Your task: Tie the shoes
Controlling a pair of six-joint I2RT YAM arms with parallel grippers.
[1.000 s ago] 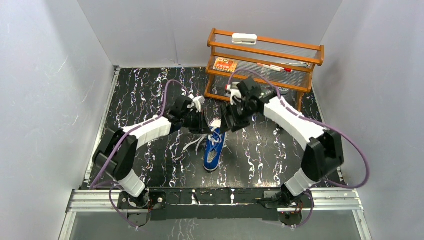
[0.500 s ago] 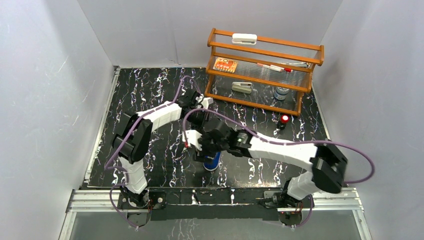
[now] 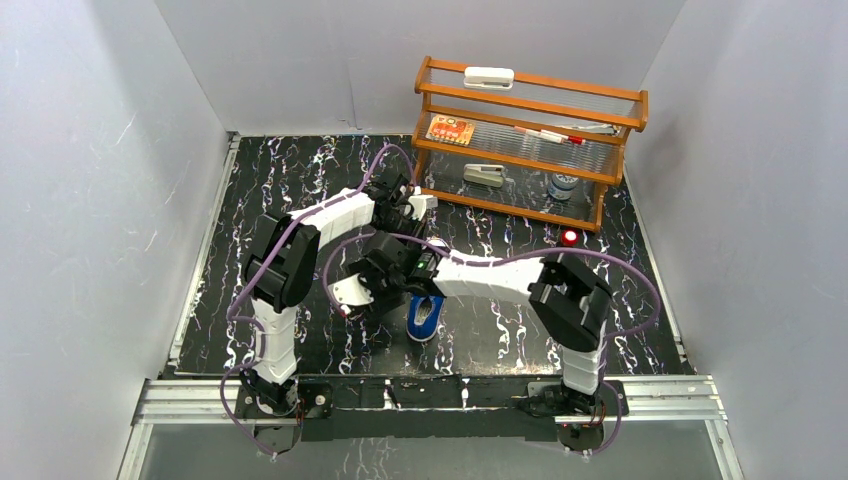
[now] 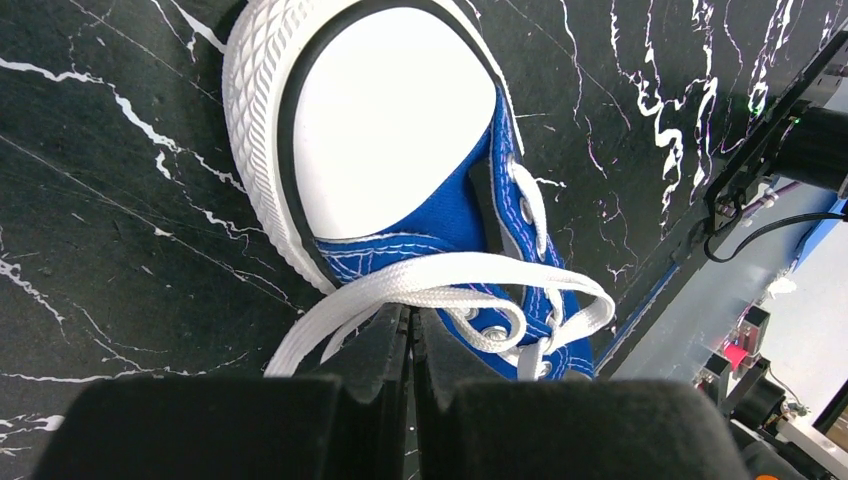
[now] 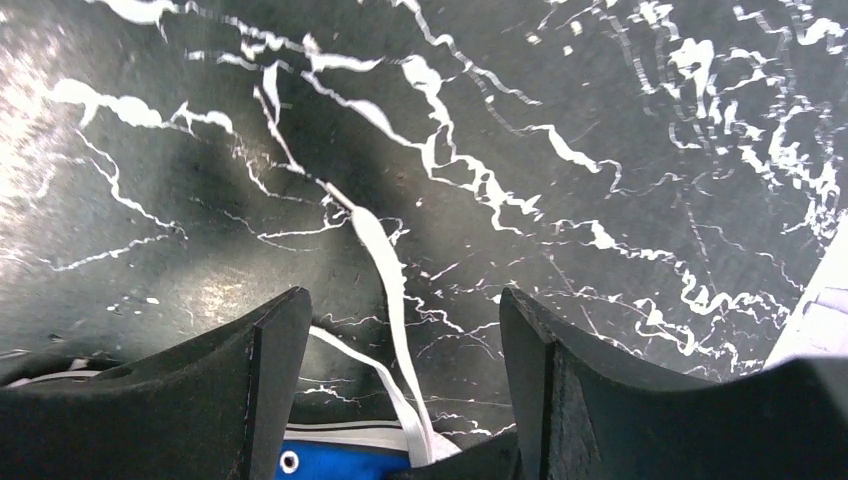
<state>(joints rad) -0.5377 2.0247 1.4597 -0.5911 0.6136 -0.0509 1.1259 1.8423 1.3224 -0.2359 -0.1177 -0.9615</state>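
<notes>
The shoe is a blue sneaker [image 3: 427, 320] with a white toe cap [image 4: 390, 130], lying on the black marbled table; in the top view my right arm covers most of it. My left gripper [image 4: 411, 318] hangs at the laced part of the shoe, shut on a white lace [image 4: 450, 272] that rises from the eyelets and loops back. My right gripper [image 5: 400, 320] has crossed over the shoe to its left side [image 3: 352, 298] and stands open. The other lace end [image 5: 385, 250] lies flat on the table between its fingers, touching neither.
A wooden shelf rack [image 3: 530, 130] with small items stands at the back right. A small red object [image 3: 570, 238] sits on the table in front of it. Grey walls close in the left, back and right sides.
My right arm has swung from the far right side across the shoe to its left. My left gripper has come down a little at the shoe, staying shut.
</notes>
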